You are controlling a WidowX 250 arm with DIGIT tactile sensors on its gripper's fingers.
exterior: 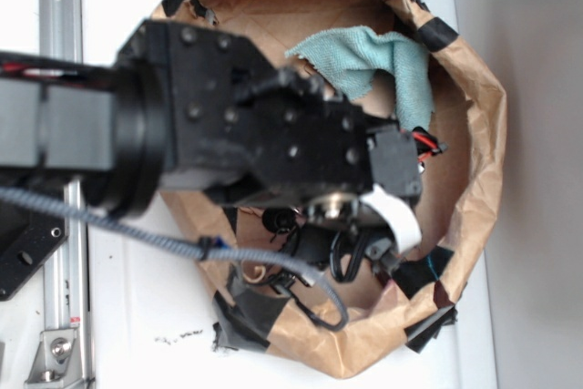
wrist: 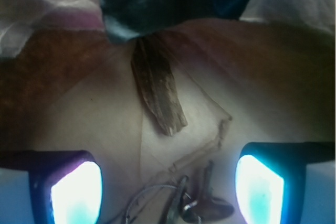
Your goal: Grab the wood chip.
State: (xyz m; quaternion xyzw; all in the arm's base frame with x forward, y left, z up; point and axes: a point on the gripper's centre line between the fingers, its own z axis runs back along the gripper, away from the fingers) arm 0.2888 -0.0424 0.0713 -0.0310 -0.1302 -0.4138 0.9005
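The wood chip (wrist: 158,92) lies slanted on the brown paper floor (wrist: 94,124), ahead of and between the gripper (wrist: 168,187) fingertips (wrist: 76,192), which stand spread wide apart, touching nothing, beside some keys (wrist: 202,203).

- wood chip (wrist: 158,94): one, counted in my wrist view.
- my gripper (wrist: 168,187): one, with two fingers (wrist: 76,192) showing there.
- paper bag (exterior: 474,70): one, seen from the exterior view.
- teal cloth (exterior: 383,56): one, inside the bag.
- black tape patches (exterior: 435,34): at least six along the bag rim; exact count unclear.
- keys (wrist: 202,205): a small cluster; number cannot be told.
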